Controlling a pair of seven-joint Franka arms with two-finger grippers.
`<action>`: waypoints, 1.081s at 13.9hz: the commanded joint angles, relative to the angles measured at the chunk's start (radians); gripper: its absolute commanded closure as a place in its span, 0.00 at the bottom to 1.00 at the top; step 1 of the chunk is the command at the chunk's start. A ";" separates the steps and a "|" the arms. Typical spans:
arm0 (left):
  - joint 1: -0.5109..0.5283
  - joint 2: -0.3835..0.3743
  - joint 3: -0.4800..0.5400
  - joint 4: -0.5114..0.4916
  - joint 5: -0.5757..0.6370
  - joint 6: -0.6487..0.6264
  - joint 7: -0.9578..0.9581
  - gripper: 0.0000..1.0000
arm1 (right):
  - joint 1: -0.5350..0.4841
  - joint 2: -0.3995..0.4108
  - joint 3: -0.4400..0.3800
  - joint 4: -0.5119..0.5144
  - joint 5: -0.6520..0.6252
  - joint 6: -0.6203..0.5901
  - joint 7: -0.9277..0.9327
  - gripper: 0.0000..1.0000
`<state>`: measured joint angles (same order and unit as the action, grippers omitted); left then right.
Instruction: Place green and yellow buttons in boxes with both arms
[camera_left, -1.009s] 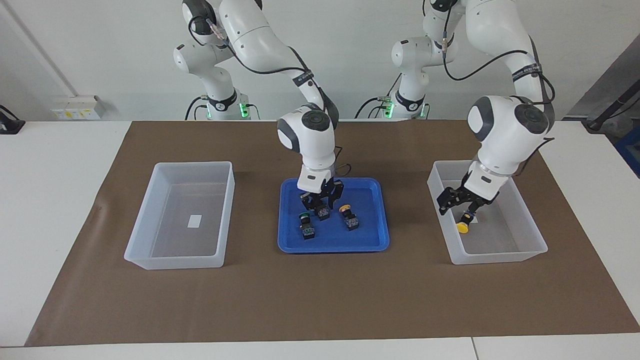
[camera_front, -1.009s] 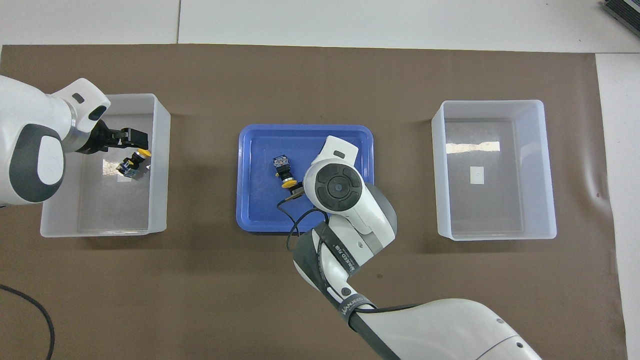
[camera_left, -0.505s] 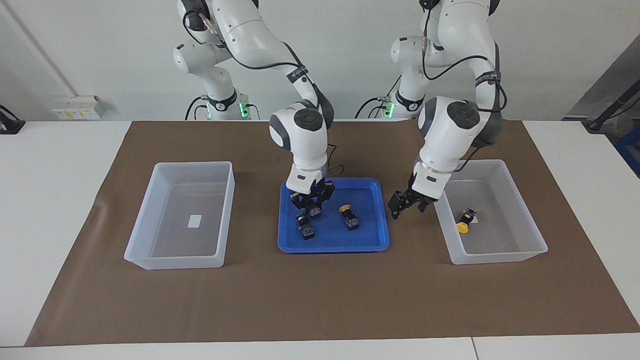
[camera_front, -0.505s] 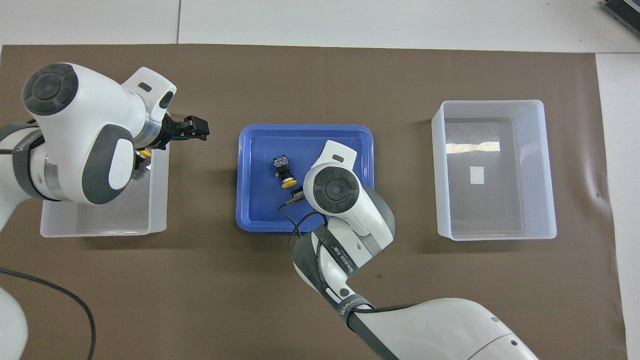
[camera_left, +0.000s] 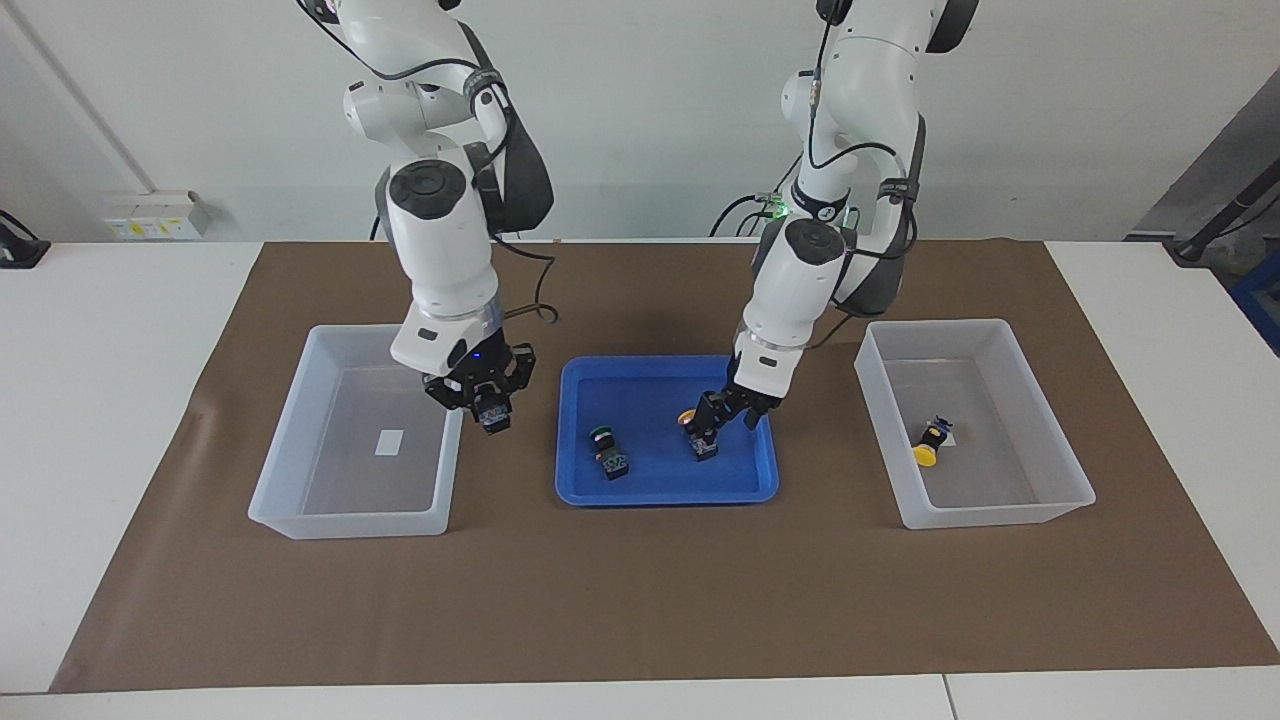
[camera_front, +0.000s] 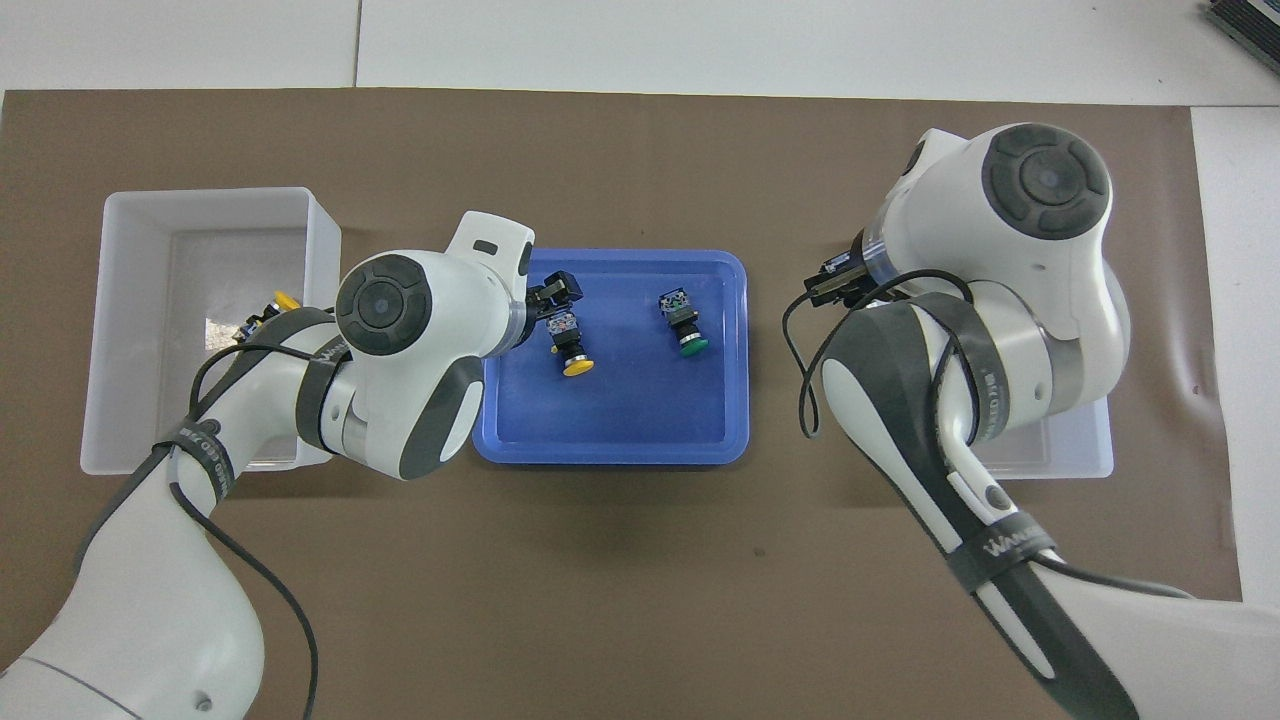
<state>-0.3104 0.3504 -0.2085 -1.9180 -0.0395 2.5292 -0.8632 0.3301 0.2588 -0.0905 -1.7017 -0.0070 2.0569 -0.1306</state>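
Facing view: my right gripper (camera_left: 487, 404) hangs clamped on a button (camera_left: 492, 415) over the box (camera_left: 290, 440) rim toward the tray (camera_left: 745, 488). My left gripper (camera_left: 722, 412) sits low in the tray at a yellow button (camera_left: 697, 432); it is open. A green button (camera_left: 608, 452) lies beside.

Lettering on black arm strap (camera_front: 995, 548), blurred, not clearly readable
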 joint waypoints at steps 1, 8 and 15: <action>-0.033 0.034 0.017 -0.004 -0.017 0.066 -0.019 0.17 | -0.072 0.010 0.015 -0.012 0.021 0.005 -0.125 1.00; -0.059 0.061 0.017 -0.091 -0.017 0.199 -0.016 0.22 | -0.201 -0.001 0.015 -0.196 0.022 0.184 -0.308 1.00; -0.059 0.061 0.018 -0.084 -0.017 0.183 -0.016 0.92 | -0.258 0.017 0.015 -0.286 0.024 0.318 -0.359 1.00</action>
<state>-0.3495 0.4109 -0.2068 -1.9935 -0.0395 2.7013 -0.8769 0.0956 0.2816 -0.0894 -1.9552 -0.0051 2.3351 -0.4548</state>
